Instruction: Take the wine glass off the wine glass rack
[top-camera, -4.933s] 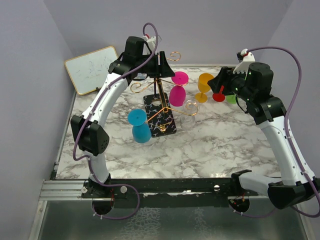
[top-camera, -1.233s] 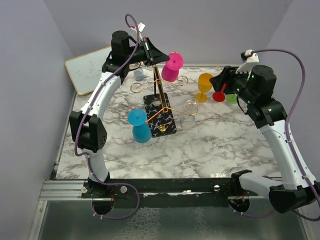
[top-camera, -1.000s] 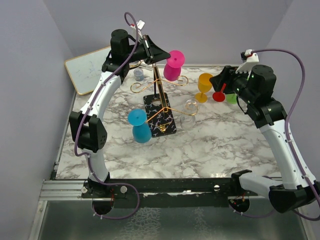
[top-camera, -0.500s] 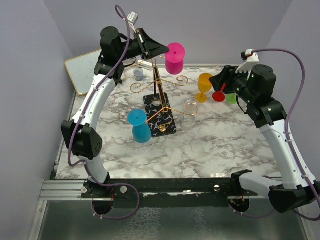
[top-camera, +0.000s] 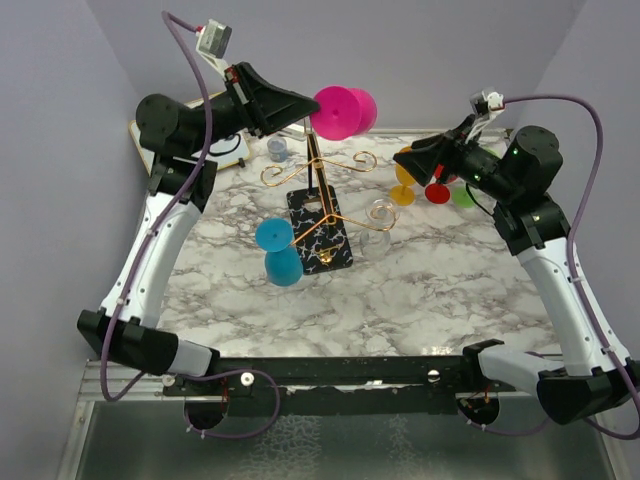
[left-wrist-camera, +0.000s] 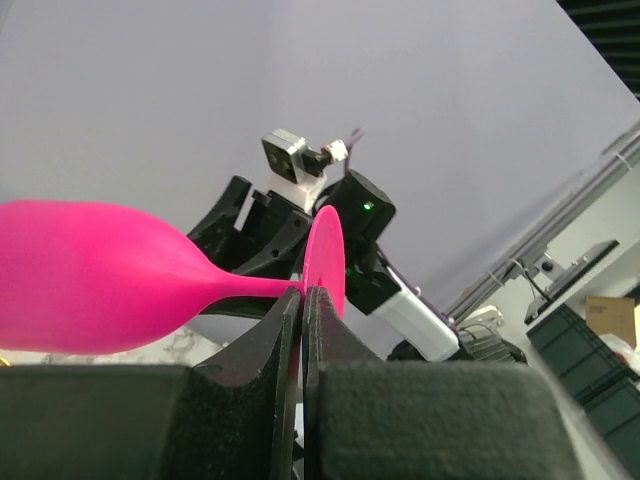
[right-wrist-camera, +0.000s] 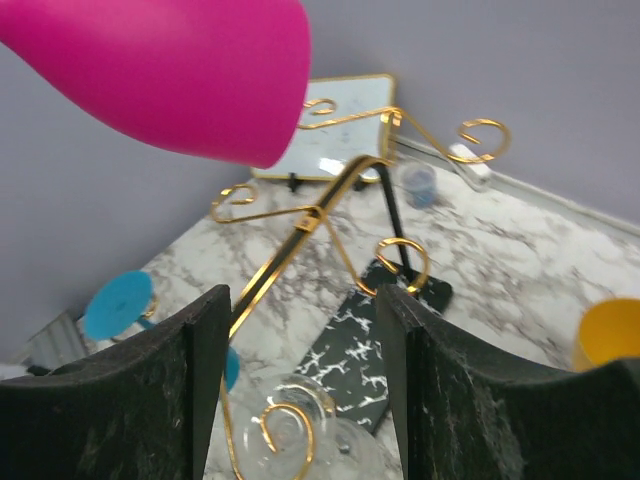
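The gold wire wine glass rack (top-camera: 322, 190) stands on its black white-veined base (top-camera: 320, 230) mid-table. My left gripper (top-camera: 303, 103) is shut on the stem of a magenta wine glass (top-camera: 340, 112) and holds it high above the rack, lying sideways, clear of the arms. In the left wrist view the fingers pinch the stem just behind the foot (left-wrist-camera: 325, 262). A blue glass (top-camera: 279, 250) and a clear glass (top-camera: 379, 222) hang on the rack's lower arms. My right gripper (top-camera: 405, 160) is open and empty, right of the rack, facing it (right-wrist-camera: 330, 215).
A yellow glass (top-camera: 407, 172), a red glass (top-camera: 437, 190) and a green one (top-camera: 462, 196) stand on the marble table at the back right. A whiteboard (top-camera: 230, 145) leans at the back left. A small grey cup (top-camera: 277, 150) sits behind the rack.
My left gripper has lifted the magenta glass off the rack's upper arm, raised it and turned it sideways. My right gripper has swung left toward the rack.
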